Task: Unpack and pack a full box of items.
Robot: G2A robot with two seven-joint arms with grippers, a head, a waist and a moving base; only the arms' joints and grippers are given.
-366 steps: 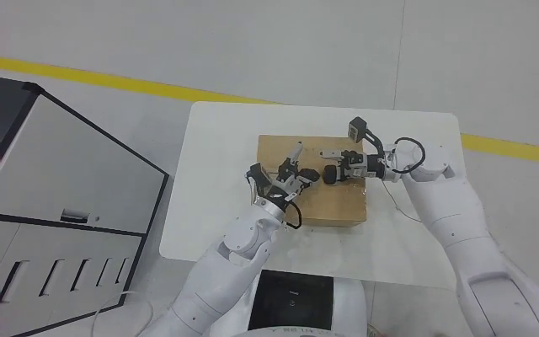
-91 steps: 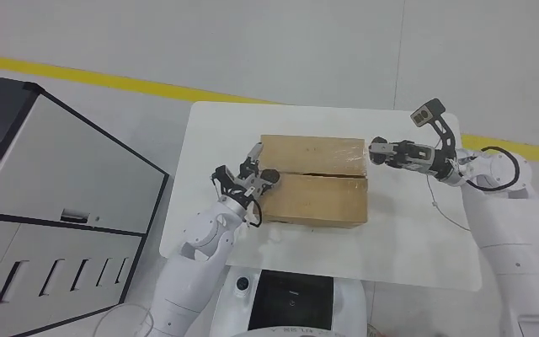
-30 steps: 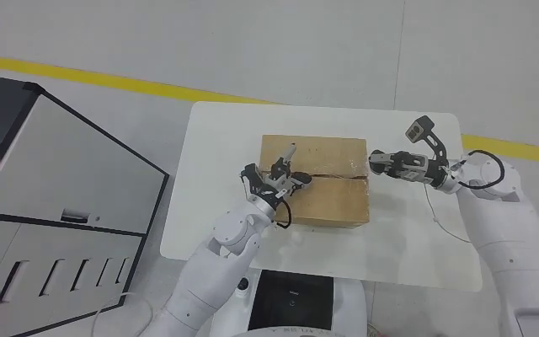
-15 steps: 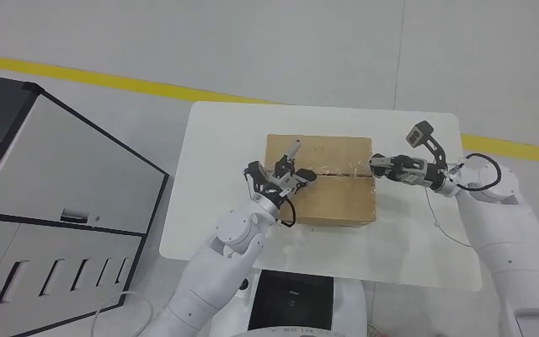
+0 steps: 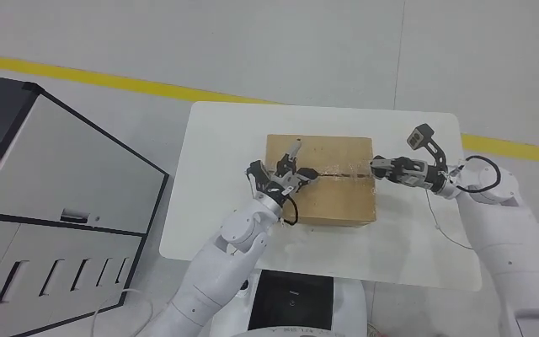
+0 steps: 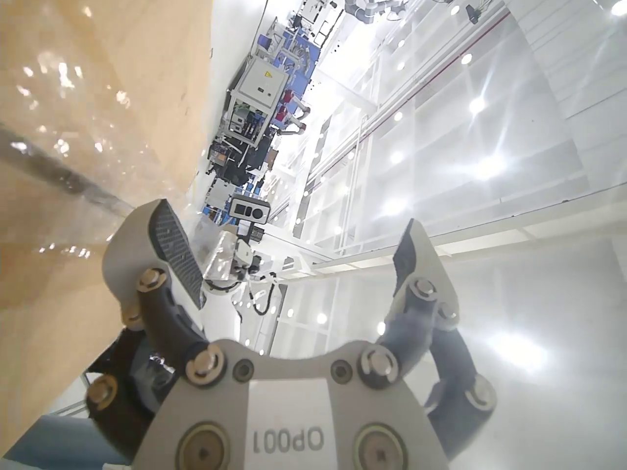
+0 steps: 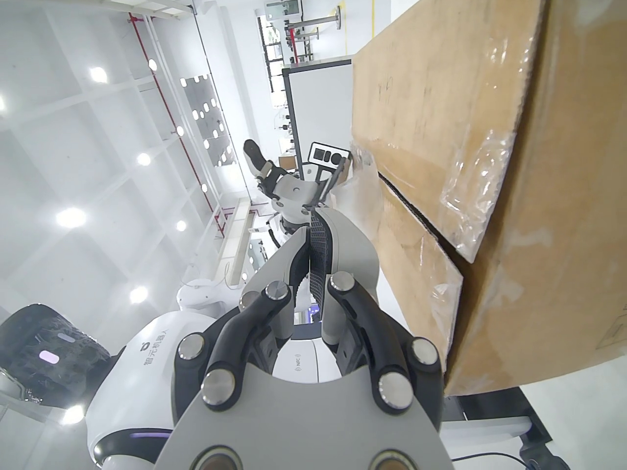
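Closed cardboard box [image 5: 320,198] mid-tabletop [image 5: 219,135]: stiff, likely heavy, tape [image 7: 470,207] slippery. Better to take hold at the seam [image 5: 337,174] flaps. Left gripper [image 5: 301,162] spread over seam; right gripper [image 5: 376,165] clenched at box end.

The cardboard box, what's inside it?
You can't see inside. The cardboard box has both top flaps folded down, with a thin dark gap between them and crinkled clear tape along it.
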